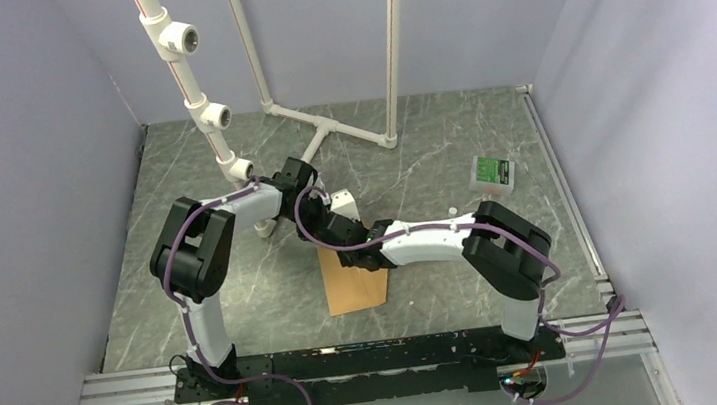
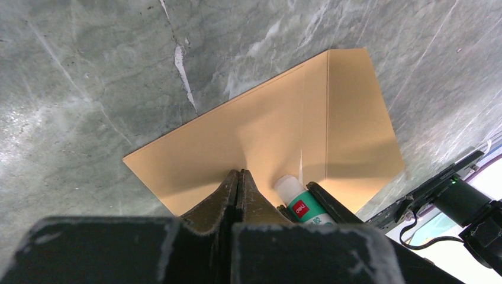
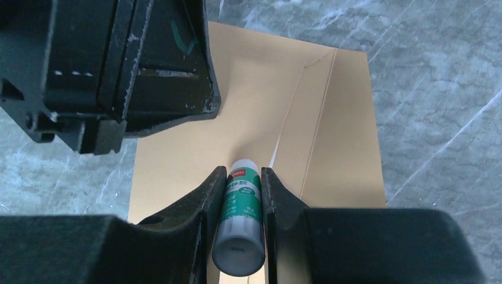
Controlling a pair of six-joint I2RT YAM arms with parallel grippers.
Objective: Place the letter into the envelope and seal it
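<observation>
Grey marble counter (image 1: 242, 275), envelope (image 1: 355, 281) flat at ctr frame, both hands over it.
Right hand (image 3: 244, 174) clamped on glue stick (image 3: 240, 213); in right wrist view the stick axis runs up-frame, approx parallel w/ the fold. Flap (image 3: 349, 136) lies just right of the tip, so next move prob. a short shift rightward across the fold. Left hand (image 2: 238, 177) has fingers together, on or just above envelope body, upper left of the stick. Letter not visible; inside or not, can't tell.
</observation>
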